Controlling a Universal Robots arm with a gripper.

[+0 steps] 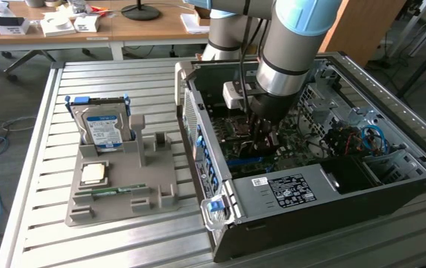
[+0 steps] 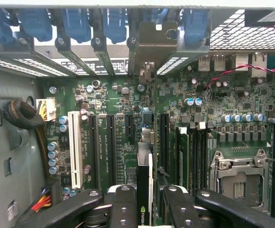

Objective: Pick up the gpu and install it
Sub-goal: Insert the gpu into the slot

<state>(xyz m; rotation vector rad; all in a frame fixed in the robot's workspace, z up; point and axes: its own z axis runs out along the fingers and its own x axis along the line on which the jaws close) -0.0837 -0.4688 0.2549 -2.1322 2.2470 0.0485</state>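
gpu (image 2: 144, 178) is clamped edge-on in the gripper (image 2: 145, 192), one of the fingers (image 2: 123, 206) on each face, jaws mostly closed on the card's thickness. nvidia mark readable on the card's edge. so pick is done, card is off the parts tray and inside the case.

card hangs over the motherboard (image 2: 118, 99), lined up lengthwise with the black expansion slots (image 2: 110, 142), beside the white slot (image 2: 74, 149), and its far end points at the rear bracket openings under the blue latches (image 2: 75, 23). can't tell whether the edge connector is in the slot or just above it; contact line is hidden behind the card. my read: alignment/insertion stage, seating not confirmed, not released, bracket not latched.

exterior view: gripper (image 1: 263, 125) is down inside the open pc case (image 1: 391, 184), just above centre of frame, arm coming in from the top edge. grey parts tray (image 1: 161, 192) at lower left holds the hard drive (image 1: 103, 125) upright, a cpu (image 1: 94, 173) and a memory stick (image 1: 116, 191), all well apart from the gripper.
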